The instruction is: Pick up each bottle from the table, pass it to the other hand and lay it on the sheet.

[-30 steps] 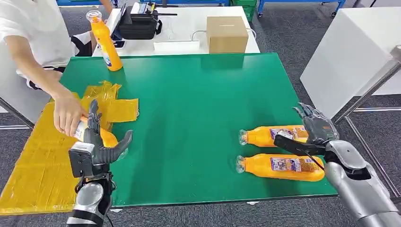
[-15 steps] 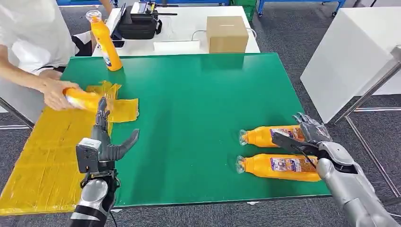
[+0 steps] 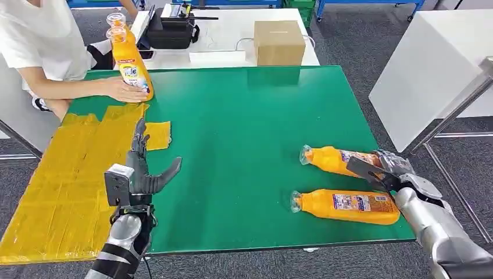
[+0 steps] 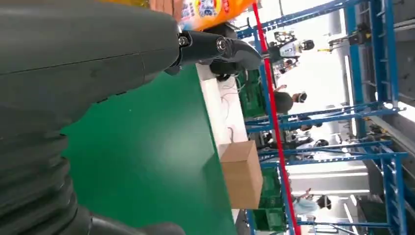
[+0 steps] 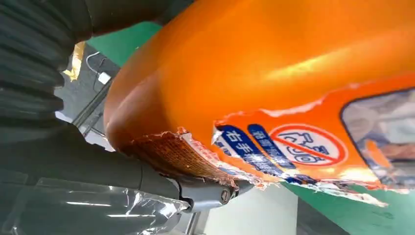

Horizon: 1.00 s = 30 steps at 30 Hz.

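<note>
The right hand (image 3: 388, 168) grips the far bottle (image 3: 332, 160) by its base, tilting it for lifting. The left hand (image 3: 141, 174) waits with fingers released, ready to receive.

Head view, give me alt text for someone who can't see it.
The robot's right hand grips one of two orange bottles lying on a green table, the farther bottle; the nearer bottle lies untouched. Its left hand is open beside a yellow sheet, while a person's hand steadies two upright bottles at the far corner.
</note>
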Motion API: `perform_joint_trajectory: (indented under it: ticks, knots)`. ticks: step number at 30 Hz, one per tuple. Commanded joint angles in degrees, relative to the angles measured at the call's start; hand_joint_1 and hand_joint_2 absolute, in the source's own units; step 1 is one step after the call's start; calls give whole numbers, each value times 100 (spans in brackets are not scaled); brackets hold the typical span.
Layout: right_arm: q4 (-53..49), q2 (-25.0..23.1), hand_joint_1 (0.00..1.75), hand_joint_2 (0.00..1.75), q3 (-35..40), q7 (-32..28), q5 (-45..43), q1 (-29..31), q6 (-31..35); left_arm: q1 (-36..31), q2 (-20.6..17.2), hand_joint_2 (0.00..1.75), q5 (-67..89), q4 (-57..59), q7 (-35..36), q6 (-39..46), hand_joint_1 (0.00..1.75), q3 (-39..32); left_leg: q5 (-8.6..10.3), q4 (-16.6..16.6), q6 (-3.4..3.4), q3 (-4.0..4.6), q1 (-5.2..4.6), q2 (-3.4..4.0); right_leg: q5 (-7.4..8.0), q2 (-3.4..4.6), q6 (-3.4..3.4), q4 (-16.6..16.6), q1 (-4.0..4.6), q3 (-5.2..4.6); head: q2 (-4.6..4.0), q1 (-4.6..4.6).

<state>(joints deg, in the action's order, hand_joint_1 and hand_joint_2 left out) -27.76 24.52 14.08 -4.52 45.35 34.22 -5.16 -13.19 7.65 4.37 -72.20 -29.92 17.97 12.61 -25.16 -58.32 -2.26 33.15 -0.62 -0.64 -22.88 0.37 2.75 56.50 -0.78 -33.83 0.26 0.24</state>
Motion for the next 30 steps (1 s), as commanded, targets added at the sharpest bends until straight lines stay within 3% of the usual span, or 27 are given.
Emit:
perform_joint_trajectory:
  ticks: [1, 8, 13, 17, 24, 30]
  knots:
    - [844, -162, 175, 175, 90, 61, 76, -129, -134, -258, -54, 175, -33, 573, -9, -21, 0, 144, 2, 8, 14, -17, 16, -17, 1, -23, -9, -22, 16, 27, 0, 0]
    - [803, -211, 175, 175, 75, 84, 115, -124, -86, -248, -48, 175, -68, 570, 12, -20, 0, 124, 0, 5, 10, -37, 11, -13, 1, -15, -5, -20, 12, 48, 0, 2]
    - [690, -454, 175, 175, -42, 281, 284, -167, 484, -186, -19, 175, -35, 498, 84, 22, 0, 94, 1, 10, 14, -46, 16, -7, 5, -12, -8, -31, 16, 62, 0, 2]
    - [661, -514, 175, 175, -82, 325, 305, -141, 538, -160, -29, 175, -28, 448, 94, 13, 0, 85, 4, 15, 19, -50, 21, 2, 12, -5, -12, -40, 22, 67, 0, 2]
    - [-512, -1131, 175, 175, -1123, 202, 387, -360, 2765, 116, 12, 175, 180, -2, 280, 96, 0, -32, -2, 7, 13, -46, 12, 37, 16, 24, -5, -23, 11, 51, 0, 0]
    - [-2184, -1558, 175, 175, -1695, -33, 462, -885, 3420, 220, 45, 175, 261, -102, 301, 103, 0, -51, 3, 6, 8, -14, 10, 32, 13, 18, -3, -11, 9, 15, 0, 0]
